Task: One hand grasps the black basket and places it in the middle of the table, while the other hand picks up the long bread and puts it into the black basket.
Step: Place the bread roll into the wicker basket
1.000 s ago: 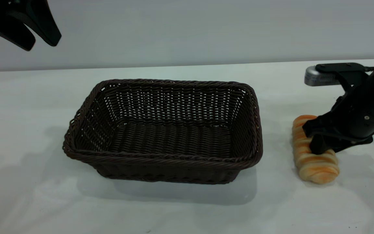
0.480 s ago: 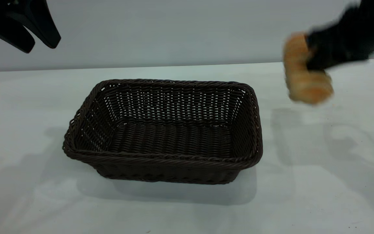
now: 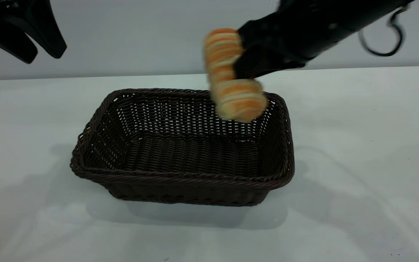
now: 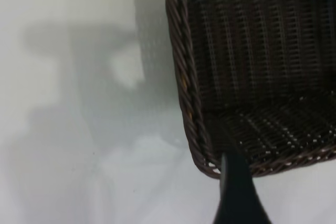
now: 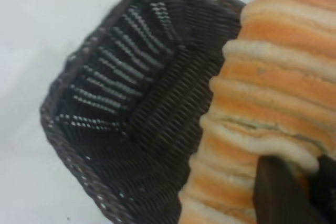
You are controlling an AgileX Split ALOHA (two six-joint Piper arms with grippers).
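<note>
The right gripper (image 3: 244, 63) clamps the bread (image 3: 233, 78) mid-length, holding it airborne above the basket (image 3: 184, 145) rim at 1 o'clock, clear for lowering. The left gripper (image 3: 31, 40) hangs spread and empty at 10 o'clock. The basket sits mid-table (image 3: 358, 163), before a plain wall (image 3: 140, 36).

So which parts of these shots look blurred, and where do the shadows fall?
Exterior view: the striped golden-orange long bread and the right gripper holding it are motion-smeared, while the dark woven wicker basket is sharp and casts a soft shadow on the white table. Left wrist view: faint arm shadows beside the basket. Right wrist view: bread close-up, slightly soft.
</note>
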